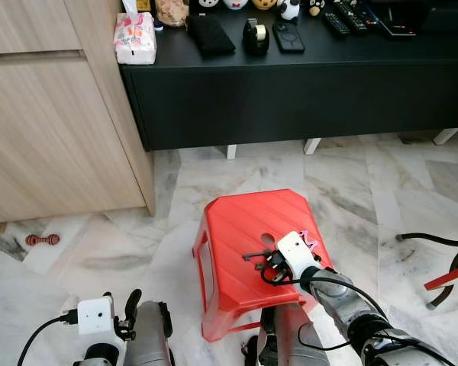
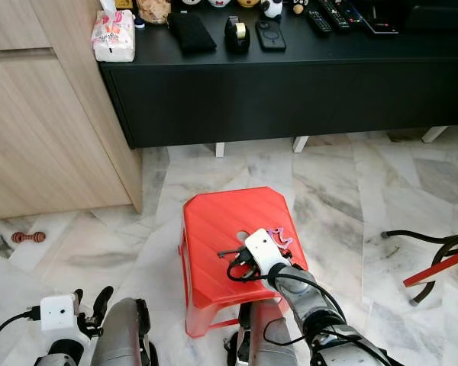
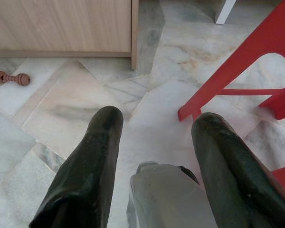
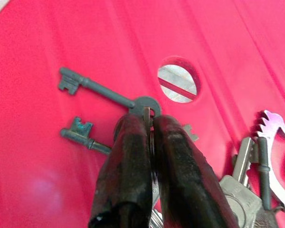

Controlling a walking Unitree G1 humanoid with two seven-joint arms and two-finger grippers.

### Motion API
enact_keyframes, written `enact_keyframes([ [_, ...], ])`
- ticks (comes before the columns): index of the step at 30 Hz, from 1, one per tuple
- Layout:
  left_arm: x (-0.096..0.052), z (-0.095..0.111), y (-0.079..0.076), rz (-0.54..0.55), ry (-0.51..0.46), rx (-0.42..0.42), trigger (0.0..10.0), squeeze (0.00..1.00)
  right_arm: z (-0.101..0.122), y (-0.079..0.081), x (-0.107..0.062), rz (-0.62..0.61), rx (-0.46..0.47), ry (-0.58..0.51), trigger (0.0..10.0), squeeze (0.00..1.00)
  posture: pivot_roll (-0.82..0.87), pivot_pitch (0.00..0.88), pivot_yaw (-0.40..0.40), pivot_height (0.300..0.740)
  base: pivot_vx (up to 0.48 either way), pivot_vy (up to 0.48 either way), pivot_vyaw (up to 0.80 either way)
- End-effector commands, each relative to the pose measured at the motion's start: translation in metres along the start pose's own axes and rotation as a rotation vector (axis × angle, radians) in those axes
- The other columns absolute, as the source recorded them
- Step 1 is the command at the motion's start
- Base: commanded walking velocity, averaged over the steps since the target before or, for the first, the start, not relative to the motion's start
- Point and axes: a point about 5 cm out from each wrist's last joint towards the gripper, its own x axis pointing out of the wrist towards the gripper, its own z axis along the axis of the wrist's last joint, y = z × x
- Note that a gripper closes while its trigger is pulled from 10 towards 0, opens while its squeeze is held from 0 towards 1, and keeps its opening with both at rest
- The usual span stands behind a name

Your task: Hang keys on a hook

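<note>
Right gripper [image 4: 149,137] pinching keys [image 4: 104,95] on red stool [image 1: 244,221]; left gripper [image 3: 156,137] spread above floor [image 3: 76,109].

1. We see the red stool [image 1: 244,229] as moulded plastic, smooth with a soft sheen and fine ribbing across its seat.
2. The keys [image 4: 97,90] look like dull, dark metal with a matt, aged finish; beside them lie paler silvery keys and a pink metallic carabiner [image 4: 275,137].
3. The right gripper [image 4: 151,137] has black fingers, rubbery and scuffed.
4. The floor [image 1: 351,183] is polished marble-look tile, glossy and veined.
5. The cabinet [image 1: 53,114] shows pale wood-grain laminate, matt.
6. The low console [image 1: 305,84] is matt black.
</note>
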Motion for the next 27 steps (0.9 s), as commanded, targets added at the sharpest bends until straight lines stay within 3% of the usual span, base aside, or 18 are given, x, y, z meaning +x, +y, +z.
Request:
enact_keyframes([
  [1,-0.005,-0.011,0.002,-0.006,0.057,0.025,10.0,0.0,-0.005,0.002,-0.001,-0.006,0.028,0.004,0.0,0.0,0.07,0.184,-0.097,0.611,0.0,0.0,0.0],
  [6,-0.002,-0.012,0.004,-0.004,0.058,0.031,10.0,0.0,0.007,-0.005,0.0,-0.042,0.047,-0.046,0.0,0.0,0.07,0.167,-0.094,0.611,0.0,0.0,0.0],
  [13,0.008,-0.012,0.007,0.006,0.064,0.036,10.0,0.0,0.045,-0.027,-0.001,-0.164,0.104,-0.233,0.0,0.0,0.07,0.123,-0.092,0.611,0.0,0.0,0.0],
  [21,0.016,-0.02,0.014,0.029,0.096,0.036,10.0,0.0,0.076,-0.036,-0.007,-0.214,0.176,-0.44,0.0,0.0,0.05,0.047,-0.084,0.611,0.0,0.0,0.0],
  [24,0.02,-0.02,0.015,0.037,0.099,0.032,10.0,0.0,0.088,-0.037,-0.013,-0.23,0.196,-0.534,0.0,0.0,0.05,0.016,-0.08,0.611,0.0,0.0,0.0],
  [27,0.025,-0.02,0.018,0.048,0.097,0.025,10.0,0.0,0.1,-0.042,-0.031,-0.343,0.245,-0.662,0.0,0.0,0.04,0.0,-0.078,0.611,0.0,0.0,0.0],
])
